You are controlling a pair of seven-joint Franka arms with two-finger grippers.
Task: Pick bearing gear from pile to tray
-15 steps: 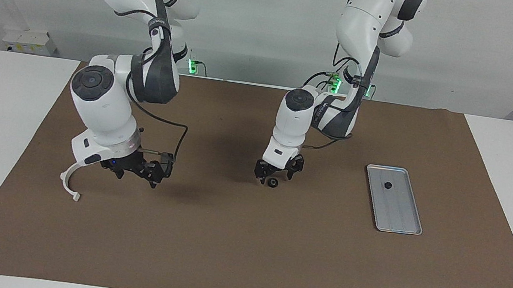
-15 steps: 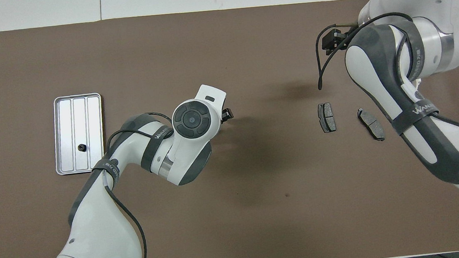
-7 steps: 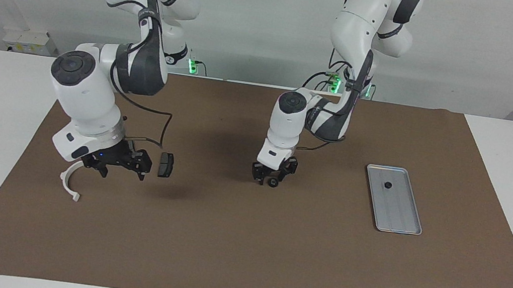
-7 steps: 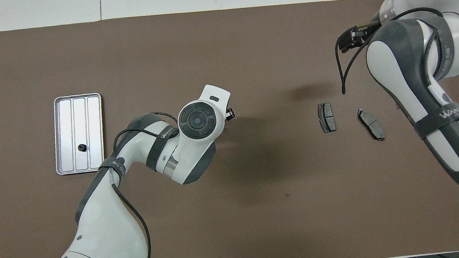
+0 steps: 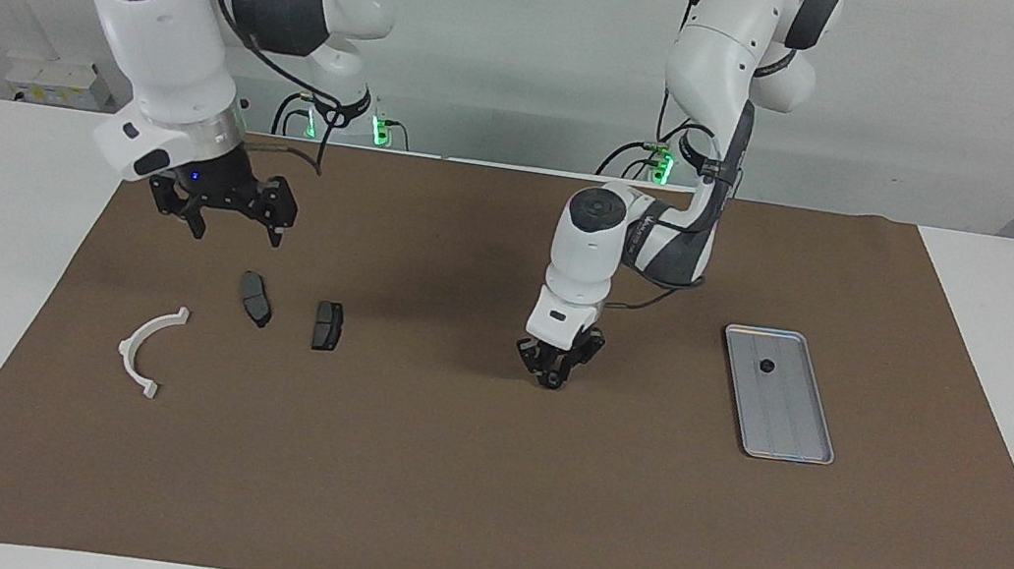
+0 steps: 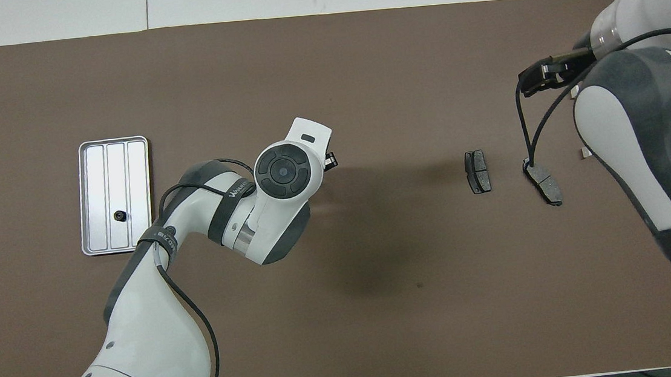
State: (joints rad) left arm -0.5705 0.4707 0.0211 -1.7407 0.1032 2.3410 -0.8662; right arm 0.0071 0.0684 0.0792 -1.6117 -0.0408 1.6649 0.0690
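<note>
My left gripper (image 5: pixel 550 378) is down at the mat in the middle of the table, its fingertips drawn together on a small black bearing gear. From overhead the left hand hides both. The silver ribbed tray (image 5: pixel 793 426) (image 6: pixel 96 191) lies toward the left arm's end, with one small black gear (image 5: pixel 766 366) (image 6: pixel 120 216) in it. The pile lies toward the right arm's end: two dark brake pads (image 5: pixel 255 299) (image 5: pixel 327 326) and a white curved bracket (image 5: pixel 145 351). My right gripper (image 5: pixel 236 225) hangs open and empty, high over the mat beside the pads.
A brown mat (image 5: pixel 477 499) covers the table between white margins. In the overhead view both brake pads (image 6: pixel 477 171) (image 6: pixel 542 181) show, and the right arm (image 6: pixel 647 143) covers the bracket.
The left gripper closed on the gear and shifted slightly toward the tray. The right arm rose and drew back toward the robots, leaving both brake pads in view.
</note>
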